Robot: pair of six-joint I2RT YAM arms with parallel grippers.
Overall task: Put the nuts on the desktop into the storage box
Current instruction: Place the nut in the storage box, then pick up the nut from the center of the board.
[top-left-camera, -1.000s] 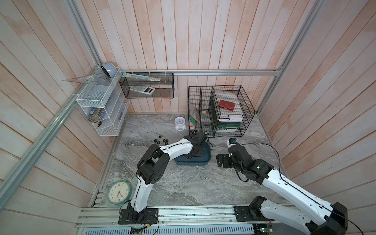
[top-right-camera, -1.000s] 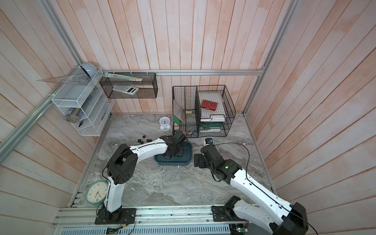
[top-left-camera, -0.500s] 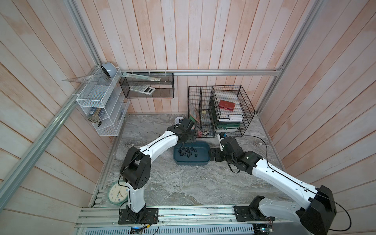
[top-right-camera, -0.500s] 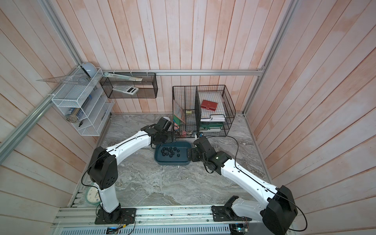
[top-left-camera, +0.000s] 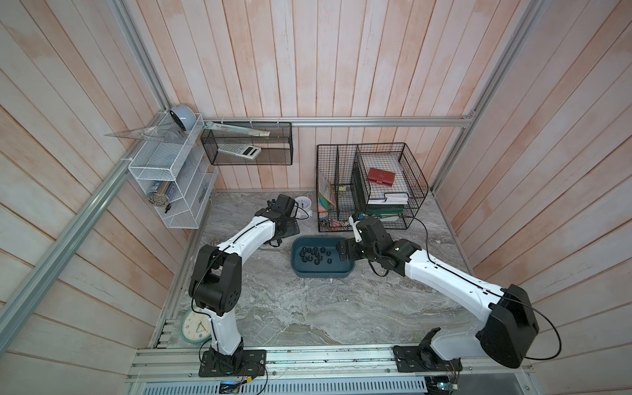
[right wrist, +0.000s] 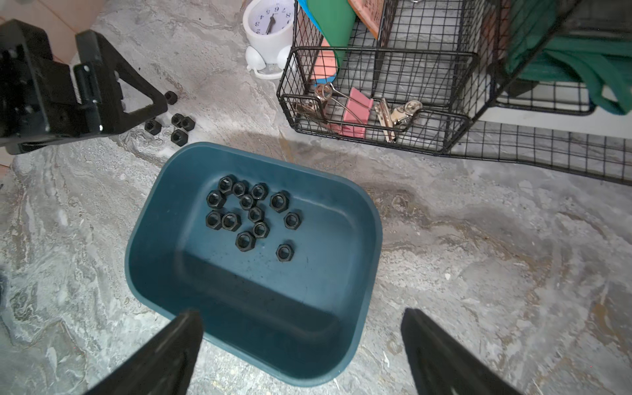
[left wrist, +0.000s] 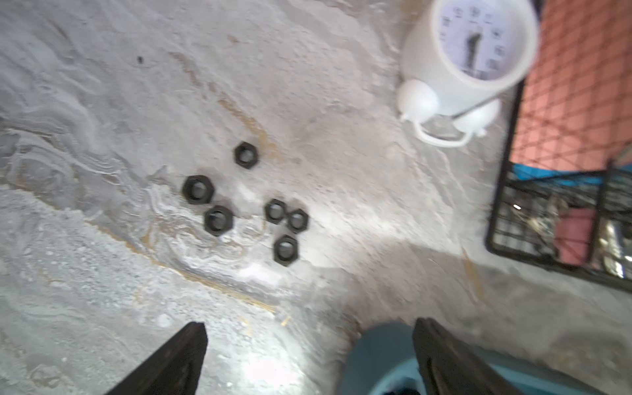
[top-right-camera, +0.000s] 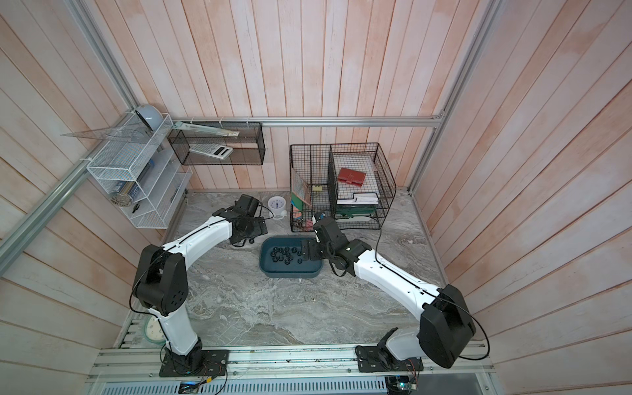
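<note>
Reading the top views as a clock face with 12 at the back wall, we see the storage box (top-left-camera: pixel 319 274) near the middle of the tabletop (top-left-camera: pixel 307 307), sitting flat with its open side up and its long axis running from 9 to 3 o'clock. About a dozen nuts (right wrist: pixel 246 213) lie flat on its floor with their holes facing up, mostly bunched in the half toward 9 o'clock; a few lie just past the middle, in the half toward 3. Six loose nuts (left wrist: pixel 219 220) lie flat on the marble at about 10 o'clock from the box, just off its corner, two of them touching, and mostly hidden under the arm in both top views. The left claw (left wrist: pixel 309 328) hangs over that patch with its jaws wide apart and nothing between them, the box corner showing by one fingertip. The right claw (right wrist: pixel 301 314) hovers at the box's 3 o'clock end, pointing toward 9, jaws spread and empty. A white alarm clock (left wrist: pixel 472 51) stands at about 11 o'clock from the box, beside the black wire basket (right wrist: pixel 376 102) at 12.
</note>
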